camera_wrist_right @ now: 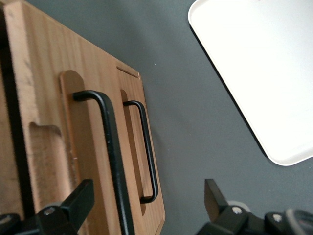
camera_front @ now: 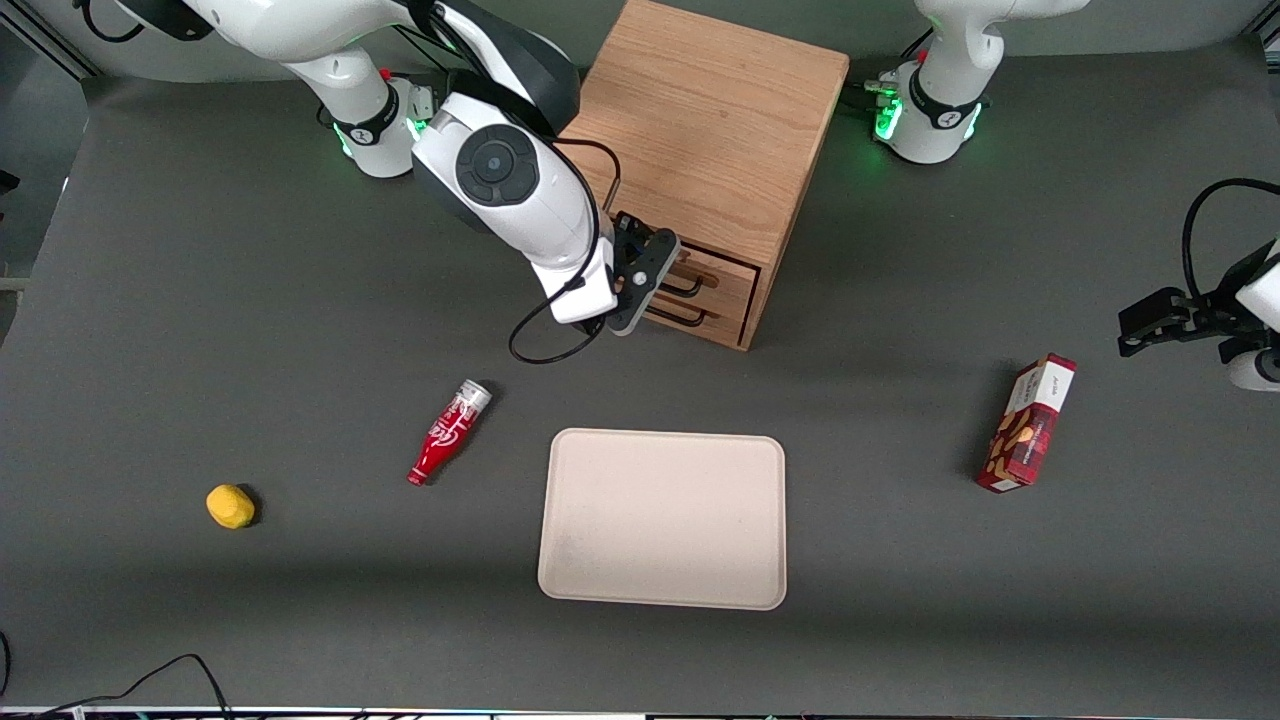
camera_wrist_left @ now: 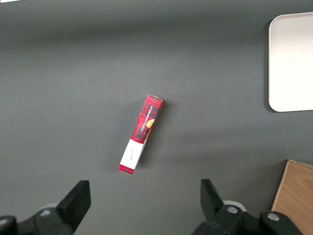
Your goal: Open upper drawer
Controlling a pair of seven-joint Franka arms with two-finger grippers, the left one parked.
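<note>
Found the gripper [camera_front: 640, 272] in front of the oak cabinet [camera_front: 700, 130], pressed close against its drawer fronts, fingers [camera_wrist_right: 82, 199] spread wide and holding nothing. Saw the upper drawer [camera_front: 722, 272] straight ahead of the fingertips, above the lower drawer [camera_front: 715, 308], and to all appearances slightly open already. Noted its black wire handle [camera_wrist_right: 111, 147] running lengthwise across the drawer front, level with the table. In the right wrist view, caught that bar passing between the open fingers, close beside one of them and well apart from the other, with neither touching it. Judged the approach finished and the grasp not yet made. Reckoned the next move to call for closing across the bar, then pulling straight out from the cabinet's front, toward the tray [camera_front: 560, 590]. Took the working arm for the nearer one by a wide margin.

Counted, from the working arm's end of the table toward the parked arm's:
- one small yellow lump [camera_front: 231, 506];
- one red bottle [camera_front: 449, 432], lying on its side;
- one cabinet with two drawers and two black handles, the lower handle [camera_wrist_right: 146, 147] untouched;
- one pale tray, nearer the front camera than the cabinet;
- one red snack box [camera_front: 1030, 423].
</note>
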